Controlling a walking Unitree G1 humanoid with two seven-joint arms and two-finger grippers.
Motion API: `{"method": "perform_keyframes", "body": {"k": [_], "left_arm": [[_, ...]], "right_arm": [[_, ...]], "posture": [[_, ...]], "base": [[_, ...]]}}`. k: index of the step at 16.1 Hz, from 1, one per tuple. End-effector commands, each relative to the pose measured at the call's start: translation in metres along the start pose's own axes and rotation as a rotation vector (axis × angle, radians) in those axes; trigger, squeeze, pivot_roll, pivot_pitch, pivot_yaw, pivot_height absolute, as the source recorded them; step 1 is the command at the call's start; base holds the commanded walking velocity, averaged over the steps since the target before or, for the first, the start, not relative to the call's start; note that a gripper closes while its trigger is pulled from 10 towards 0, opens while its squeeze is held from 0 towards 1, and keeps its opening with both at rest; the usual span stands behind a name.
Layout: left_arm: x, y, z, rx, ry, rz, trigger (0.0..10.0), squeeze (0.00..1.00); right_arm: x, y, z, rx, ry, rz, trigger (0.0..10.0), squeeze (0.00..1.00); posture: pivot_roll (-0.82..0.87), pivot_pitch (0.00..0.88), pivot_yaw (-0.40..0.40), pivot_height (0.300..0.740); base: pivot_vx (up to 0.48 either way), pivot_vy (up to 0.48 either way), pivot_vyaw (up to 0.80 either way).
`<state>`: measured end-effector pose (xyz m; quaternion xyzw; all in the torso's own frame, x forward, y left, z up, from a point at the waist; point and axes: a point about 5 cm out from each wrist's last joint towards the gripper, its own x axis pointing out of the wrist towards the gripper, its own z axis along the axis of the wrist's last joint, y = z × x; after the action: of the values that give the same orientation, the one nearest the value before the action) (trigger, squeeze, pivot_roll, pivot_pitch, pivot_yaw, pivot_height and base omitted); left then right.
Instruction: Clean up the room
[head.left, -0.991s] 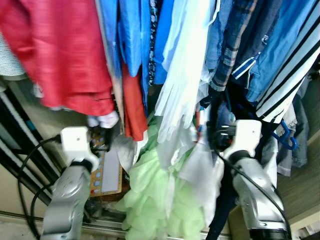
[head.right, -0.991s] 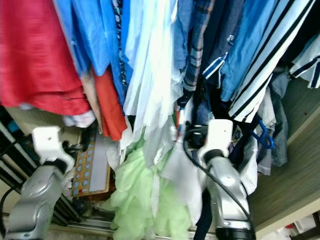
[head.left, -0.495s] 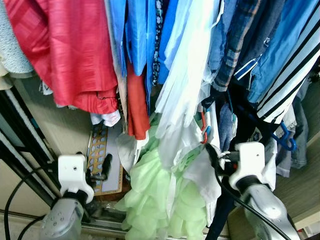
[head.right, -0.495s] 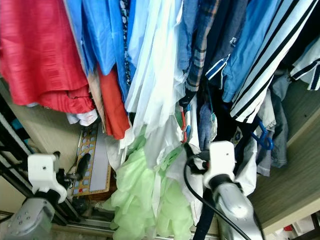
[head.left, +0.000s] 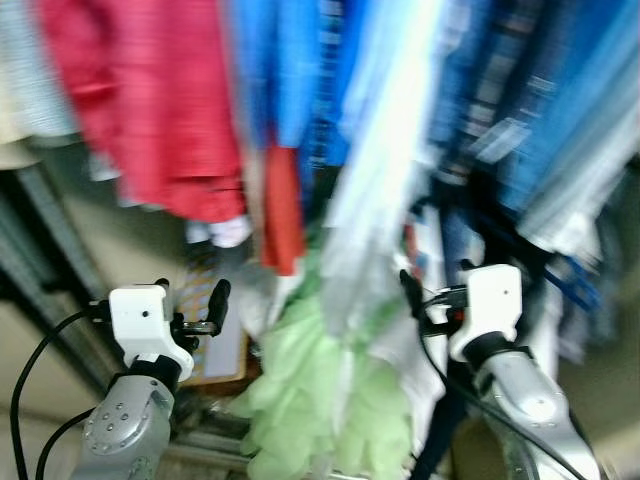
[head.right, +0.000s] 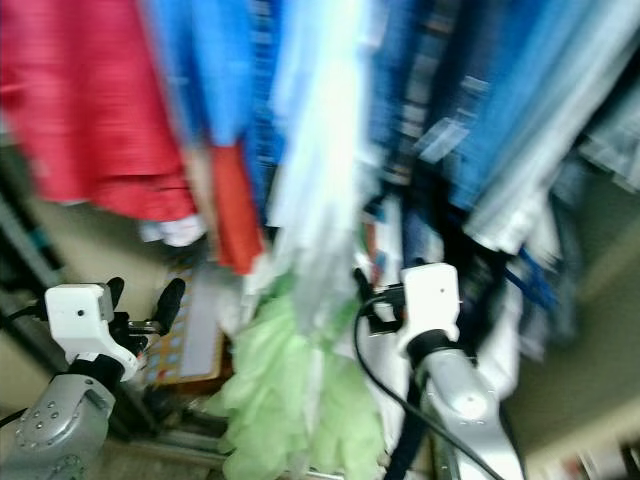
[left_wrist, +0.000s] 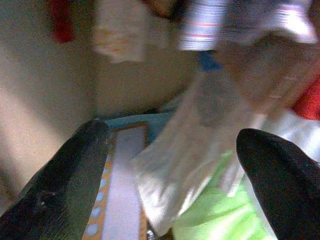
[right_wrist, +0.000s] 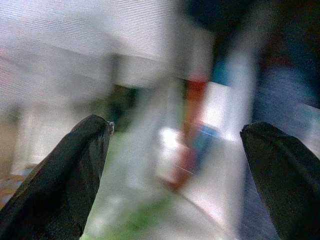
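Red, blue, white and striped clothes (head.left: 380, 130) hang in a blurred row above us, filling the upper part of both eye views. A red garment (head.left: 150, 110) hangs at our left, blue shirts (head.left: 285, 70) next to it, a long white piece (head.left: 375, 190) in the middle, and dark and striped shirts at our right. Below the white piece a pale green ruffled garment (head.left: 320, 400) hangs low between our two arms.

Our left gripper (left_wrist: 170, 175) is raised under the red garment with its fingers (left_wrist: 65, 185) spread wide and nothing between them. Ahead of it we see the white cloth and the green garment, apart from the fingers, and a flat board (left_wrist: 120, 195) with an orange dotted border leaning at the closet floor.

Our right gripper (right_wrist: 175, 175) is raised just right of the green garment, fingers (right_wrist: 60, 180) also wide and holding nothing. Blurred white, red and blue cloth lies before it, not touching.
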<state>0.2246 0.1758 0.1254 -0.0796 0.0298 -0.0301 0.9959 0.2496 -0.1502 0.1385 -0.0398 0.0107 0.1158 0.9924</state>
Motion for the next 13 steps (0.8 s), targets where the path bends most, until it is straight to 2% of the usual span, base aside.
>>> {"method": "perform_keyframes", "body": {"k": [1,2,5,6,7,8,9,10,11,13], "left_arm": [[0.000,-0.003,0.004,-0.047,-0.003,-0.011,10.0,0.00],[0.000,-0.004,0.005,-0.046,-0.010,-0.018,10.0,0.00],[0.001,-0.008,0.002,0.028,-0.002,-0.019,10.0,0.00],[0.001,-0.008,0.001,0.053,-0.011,0.067,10.0,0.00],[0.001,-0.007,0.000,0.129,0.026,0.160,10.0,0.00],[0.001,-0.011,-0.001,0.067,0.042,0.085,10.0,0.00],[0.000,-0.014,0.004,0.070,-0.012,-0.030,10.0,0.00],[-0.001,-0.012,0.004,-0.002,-0.030,-0.053,10.0,0.00],[-0.001,-0.006,0.001,0.041,-0.015,0.030,10.0,0.00],[-0.001,-0.008,-0.001,0.064,-0.003,0.039,10.0,0.00]], "right_arm": [[0.001,0.002,0.008,-0.015,-0.024,0.016,10.0,0.00],[0.002,0.004,0.010,-0.018,-0.031,0.028,10.0,0.00],[0.002,0.004,0.008,-0.015,-0.023,0.036,10.0,0.00],[0.003,0.005,0.007,-0.012,-0.021,0.045,10.0,0.00],[0.004,0.005,0.006,-0.006,-0.015,0.049,10.0,0.00],[0.006,0.005,0.004,-0.001,-0.010,0.047,10.0,0.00],[0.007,0.004,0.002,0.012,-0.003,0.041,10.0,0.00],[0.008,0.003,-0.001,0.021,0.004,0.036,10.0,0.00],[0.008,0.003,-0.002,0.024,0.008,0.036,10.0,0.00],[0.008,0.005,-0.006,0.031,0.016,0.048,10.0,0.00]], "posture": [[0.01,0.000,-0.060,0.740],[0.01,0.000,-0.061,0.740],[0.01,0.000,-0.062,0.740],[0.02,0.000,-0.062,0.740],[0.02,0.000,-0.065,0.740],[0.02,0.000,-0.065,0.740],[0.02,0.000,-0.063,0.740],[0.02,0.000,-0.063,0.740],[0.03,0.000,-0.063,0.740],[0.03,0.000,-0.064,0.740]], "base": [[0.000,0.000,0.80],[0.000,0.000,0.80],[0.000,0.000,0.80],[0.000,0.000,0.80],[0.000,0.000,0.80],[0.000,0.000,0.80],[0.000,0.000,0.80],[0.000,0.000,0.80],[0.000,0.000,0.80],[0.000,0.000,0.80]]}}
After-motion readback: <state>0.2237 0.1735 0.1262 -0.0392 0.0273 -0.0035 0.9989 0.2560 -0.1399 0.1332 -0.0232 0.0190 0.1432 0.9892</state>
